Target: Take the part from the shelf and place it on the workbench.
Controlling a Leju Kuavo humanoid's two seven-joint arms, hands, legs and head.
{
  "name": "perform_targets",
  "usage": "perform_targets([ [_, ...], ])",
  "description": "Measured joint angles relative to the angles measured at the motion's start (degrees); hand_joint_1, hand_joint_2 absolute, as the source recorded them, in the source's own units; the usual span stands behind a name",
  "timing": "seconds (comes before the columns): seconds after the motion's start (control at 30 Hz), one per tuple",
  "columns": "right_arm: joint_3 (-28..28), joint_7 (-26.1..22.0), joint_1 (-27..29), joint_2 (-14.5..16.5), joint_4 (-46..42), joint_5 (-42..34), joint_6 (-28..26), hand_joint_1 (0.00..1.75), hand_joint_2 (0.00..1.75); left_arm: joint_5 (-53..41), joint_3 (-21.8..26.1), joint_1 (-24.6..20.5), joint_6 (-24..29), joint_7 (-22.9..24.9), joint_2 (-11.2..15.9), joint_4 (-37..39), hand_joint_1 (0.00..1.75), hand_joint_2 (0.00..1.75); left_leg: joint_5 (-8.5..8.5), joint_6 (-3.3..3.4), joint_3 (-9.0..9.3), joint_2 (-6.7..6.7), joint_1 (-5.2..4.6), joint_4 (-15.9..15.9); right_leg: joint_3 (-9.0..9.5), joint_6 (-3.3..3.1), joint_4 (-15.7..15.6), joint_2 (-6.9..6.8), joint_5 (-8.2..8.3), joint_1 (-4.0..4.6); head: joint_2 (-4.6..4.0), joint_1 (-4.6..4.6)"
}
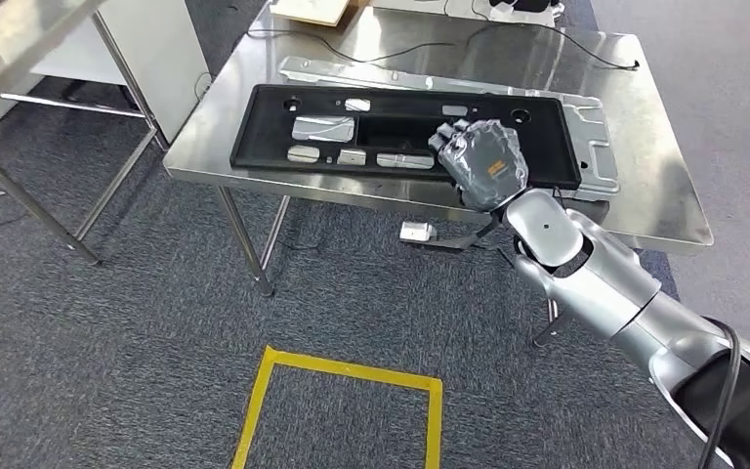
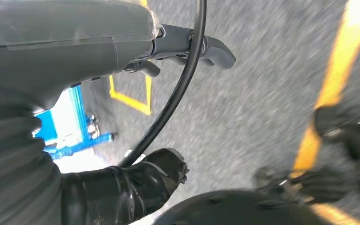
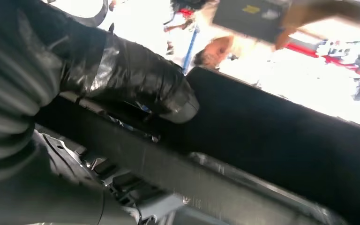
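Workbench time: the long black part is still held above the steel top, stretched across a silver sheet-metal panel underneath it. The right hand sits over the part's near edge towards its right end, fingers curled down onto the plastic. From the right wrist view, the dark thumb seems to press against the black rim, though the picture is smeared, so I cannot tell how firm the grip is.

The left hand hangs by the robot's side over grey carpet and yellow floor tape, fingers apart, holding nothing.

Placement is not done yet: the part is still being carried in over the bench. The risk to come is the release, once the part has been lowered. If those fingers are hooked under the lip when the arm pulls back, the part could drag along and slide towards the near edge of the bench. A snag could also skew it on the slick metal panel below. A thin black cable trails across the far side of the top, well away from the hand.
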Motion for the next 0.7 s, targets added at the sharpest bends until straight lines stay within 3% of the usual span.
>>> perform_targets([
  [0.03,-0.2,-0.1,-0.1,-0.2,-0.1,0.0,0.0,1.75,1.75,0.1,0.0,-0.2,0.0,0.0,-0.1,0.0,0.0,1.75,-0.61,0.13,1.31,0.29,0.1,-0.6,-2.49,0.31,3.8,-2.05,0.59,0.09,0.01,0.01],
  [0.07,-0.2,-0.1,-0.1,-0.3,-0.1,0.0,0.1,1.75,1.75,0.3,0.0,-0.2,-0.1,0.1,0.0,0.0,0.0,1.75,-1.45,0.18,2.84,0.57,0.17,-1.2,-5.08,0.61,6.8,-3.85,-0.17,0.14,0.0,0.03],
  [0.1,-0.1,-0.2,0.2,-0.4,-0.1,0.0,0.2,1.75,1.75,0.4,0.0,-0.2,-0.1,0.1,0.0,0.0,0.0,1.75,-2.34,0.14,4.5,0.81,0.2,-1.9,-7.3,0.82,8.6,-4.67,-2.42,0.19,0.0,0.05],
  [0.17,0.0,-0.4,0.8,-0.4,0.0,0.0,0.3,1.75,1.75,0.4,-0.1,-0.2,-0.2,0.2,0.0,0.0,0.0,1.75,-4.17,0.07,7.84,1.09,0.19,-3.0,-10.65,1.04,8.6,-4.96,-8.34,0.17,-0.01,0.05],
  [0.2,0.0,-0.4,0.9,-0.4,0.0,0.0,0.4,1.75,1.75,0.4,-0.1,-0.2,-0.2,0.2,-0.1,0.0,0.0,1.75,-5.13,0.08,9.39,1.14,0.15,-3.3,-11.85,1.03,7.1,-4.96,-10.04,0.19,-0.01,0.06],
  [0.23,0.0,-0.5,0.9,-0.5,0.0,0.0,0.4,1.75,1.75,0.4,-0.1,-0.2,-0.2,0.2,-0.1,0.0,0.0,1.75,-6.11,0.09,10.86,1.15,0.06,-3.5,-12.76,0.92,4.8,-4.96,-9.68,0.23,-0.01,0.06],
  [0.27,0.0,-0.5,0.9,-0.6,0.0,0.0,0.4,1.75,1.75,0.4,-0.1,-0.1,-0.2,0.2,-0.1,0.0,0.0,1.75,-7.19,0.09,12.06,1.16,-0.01,-3.7,-13.47,0.63,1.6,-4.98,-6.02,0.31,-0.01,0.07],
  [0.33,0.1,-0.5,1.1,-0.9,0.2,0.0,0.5,1.75,1.75,0.4,-0.1,0.1,-0.3,0.3,-0.2,0.1,0.0,1.75,-9.16,-0.19,14.02,1.04,-0.15,-3.6,-14.31,-0.26,-4.0,-5.09,5.77,0.8,-0.03,-0.08],
  [0.37,0.1,-0.5,1.1,-1.1,0.2,0.0,0.6,1.75,1.75,0.4,-0.1,0.1,-0.3,0.3,-0.3,0.1,0.0,1.75,-9.91,-0.48,14.33,0.97,-0.09,-3.7,-14.43,-0.68,-5.4,-5.12,10.21,1.11,-0.02,-0.14],
  [0.4,0.0,-0.5,1.0,-1.4,0.1,0.0,0.6,1.75,1.75,0.4,-0.1,0.0,-0.3,0.3,-0.3,0.2,0.0,1.75,-10.31,-0.8,14.7,0.97,-0.07,-3.5,-14.41,-0.98,-5.9,-5.14,11.99,1.43,-0.03,-0.18],
  [0.5,-0.7,-0.6,0.3,-2.4,-0.5,-0.3,0.6,1.75,1.75,0.4,-0.1,-0.5,-0.3,0.1,-0.3,0.1,0.0,1.75,-10.51,-1.54,14.05,1.37,0.02,-1.2,-13.07,-1.94,-6.6,-5.1,11.06,1.37,-0.01,-0.12],
  [0.57,-1.1,-0.6,-0.1,-2.8,-0.7,-0.7,0.7,1.75,1.75,0.4,-0.1,-0.7,-0.3,0.0,-0.3,0.1,0.0,1.75,-12.07,-1.91,10.71,1.72,0.12,4.9,-11.75,-2.58,-7.2,-5.06,10.49,1.14,-0.01,-0.1],
  [0.63,-1.2,-0.9,-0.2,-2.9,-0.7,-1.2,0.9,1.75,1.75,0.4,-0.2,-0.8,-0.3,0.0,-0.4,0.1,0.0,1.75,-15.02,-2.29,5.89,1.93,0.22,12.0,-10.94,-2.9,-7.2,-5.0,9.76,1.23,-0.01,-0.11],
  [0.67,-1.2,-1.0,-0.1,-3.0,-0.7,-1.4,1.0,1.75,1.75,0.4,-0.2,-0.9,-0.3,0.0,-0.3,0.1,0.0,1.75,-15.76,-2.42,3.98,2.0,0.26,14.0,-10.61,-2.91,-7.1,-4.92,9.37,1.26,-0.01,-0.12],
  [0.7,-1.2,-1.1,-0.1,-3.0,-0.7,-1.6,1.2,1.75,1.75,0.4,-0.2,-1.0,-0.3,-0.1,-0.3,0.1,0.0,1.75,-15.25,-2.46,2.87,2.06,0.26,14.2,-10.28,-2.87,-6.9,-4.8,8.99,1.27,-0.01,-0.12],
])
